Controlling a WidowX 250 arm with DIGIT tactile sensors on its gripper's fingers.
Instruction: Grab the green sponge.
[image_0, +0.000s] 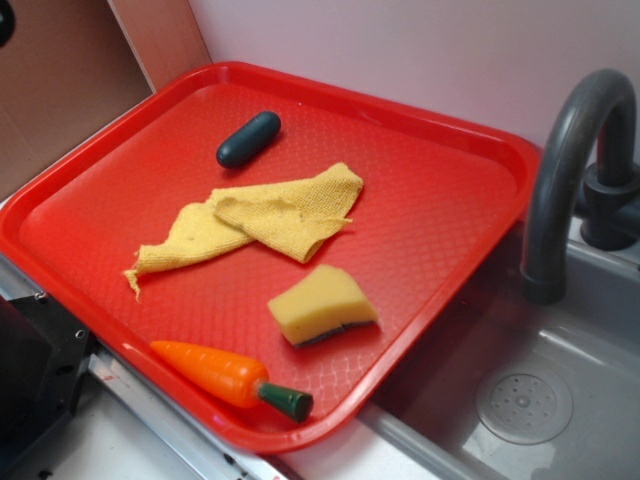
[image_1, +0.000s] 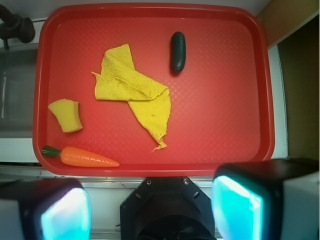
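Note:
The green sponge (image_0: 322, 304) is a yellow foam wedge with a dark scouring layer along its underside, lying on the red tray (image_0: 450, 190) near the front right. From the wrist view the sponge (image_1: 65, 115) sits at the tray's left side, far from my gripper (image_1: 150, 212). My gripper hangs high above the tray's near edge, open, with nothing between its fingers (image_1: 235, 210). The gripper does not show in the exterior view.
A yellow woven cloth (image_0: 265, 220) lies crumpled mid-tray. A dark green capsule (image_0: 248, 139) rests toward the back, and a toy carrot (image_0: 230, 377) lies along the front rim. A grey sink (image_0: 520, 400) with a dark faucet (image_0: 570, 160) adjoins the tray's right side.

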